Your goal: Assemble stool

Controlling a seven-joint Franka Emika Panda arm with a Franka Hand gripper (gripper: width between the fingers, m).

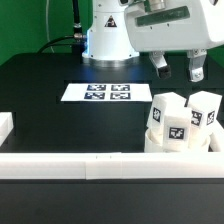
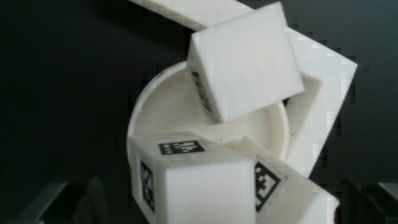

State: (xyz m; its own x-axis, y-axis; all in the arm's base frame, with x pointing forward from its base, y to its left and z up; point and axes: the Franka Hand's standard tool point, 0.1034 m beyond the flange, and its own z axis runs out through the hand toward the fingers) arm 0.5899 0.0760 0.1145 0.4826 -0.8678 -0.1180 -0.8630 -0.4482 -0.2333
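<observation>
The white stool seat (image 1: 152,140) lies at the exterior view's lower right, against the front rail. Three blocky tagged legs (image 1: 178,122) stand upright on it, close together. My gripper (image 1: 178,68) hangs above them, open and empty, with clear space between its fingertips (image 1: 160,68) and the leg tops. In the wrist view I look down on the round seat (image 2: 164,115), with two tagged legs (image 2: 214,185) nearest, side by side, and the third leg beyond. The gripper (image 2: 217,214) shows only as dark fingertips (image 2: 71,203) at either side of the nearest legs.
The marker board (image 1: 100,92) lies flat on the black table in the middle. A long white rail (image 1: 70,162) runs along the front edge, with a short white rail end (image 1: 5,127) at the exterior view's left. The robot base (image 1: 105,35) stands behind the board.
</observation>
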